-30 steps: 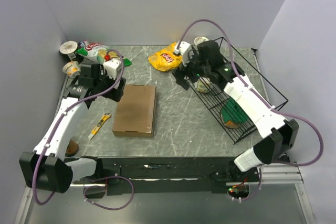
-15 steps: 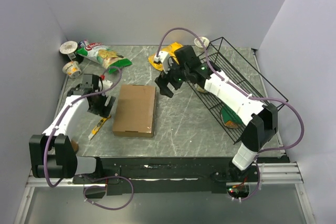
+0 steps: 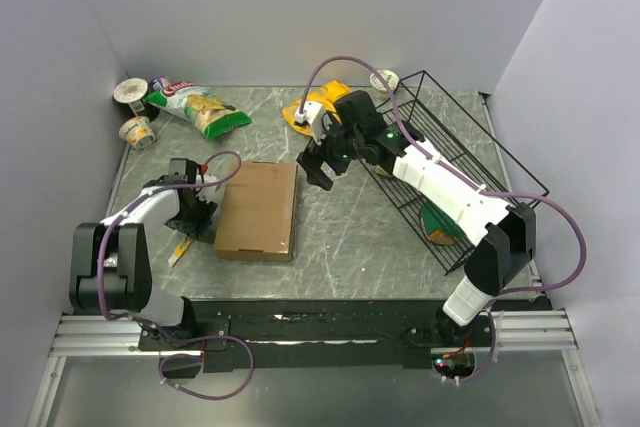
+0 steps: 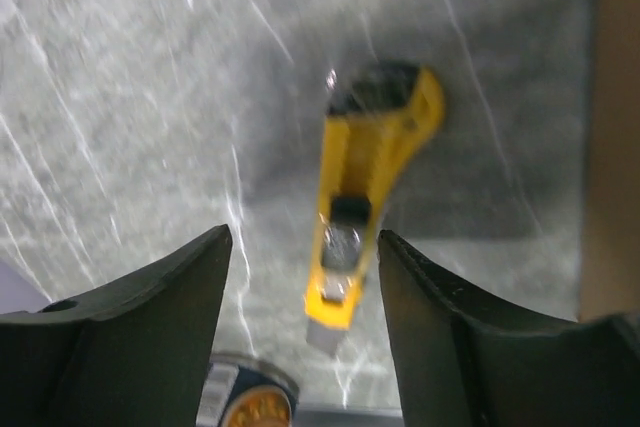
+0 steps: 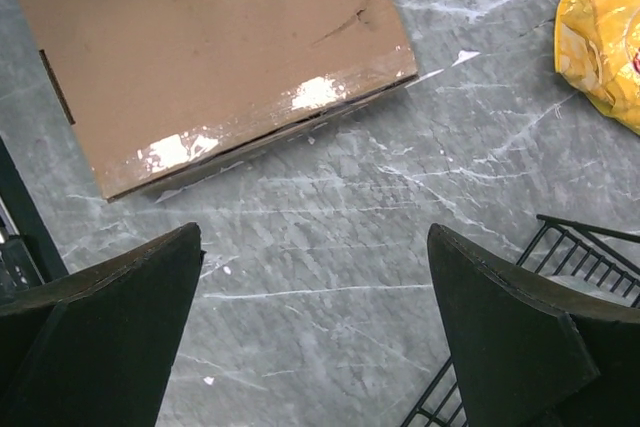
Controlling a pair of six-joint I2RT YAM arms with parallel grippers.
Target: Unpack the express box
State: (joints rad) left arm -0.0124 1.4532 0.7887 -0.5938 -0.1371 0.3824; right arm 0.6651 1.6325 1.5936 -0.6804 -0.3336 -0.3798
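Express box (image 3: 258, 210) lies flat on the table (image 3: 340, 237), lid shut, roughly mid-table and a bit toward my left arm. Plain brown top. The right wrist view shows glossy tape patches along one long edge.

My left end effector (image 3: 192, 215) is low over the table, just beside the box's left side. Its fingers (image 4: 160, 297) are spread, pointing down over the yellow utility knife (image 4: 365, 197). The knife's blade end sits in the gap between them. The right finger is very near the knife body, but I can't tell if it touches; no pinch visible. Knife lies flat on the table, left of the box, apart from it. The left wrist view is blurred. A small round tin (image 4: 245, 402) shows at its bottom edge, details unclear.

My right end effector (image 3: 320, 165) is just past the box's far right corner, above bare table, spread wide, nothing between the fingers. From the right wrist camera the box is ahead of the fingers and not touching them.

Yellow chip bag (image 3: 312, 107) is beyond the box, behind my right wrist. Black wire basket (image 3: 460, 167) is right of the box, well apart, running along the table's right side, with something green (image 3: 440, 222) inside. Green snack bag (image 3: 195, 105) and two small cups (image 3: 130, 90) are at the far left corner, well apart from the box.
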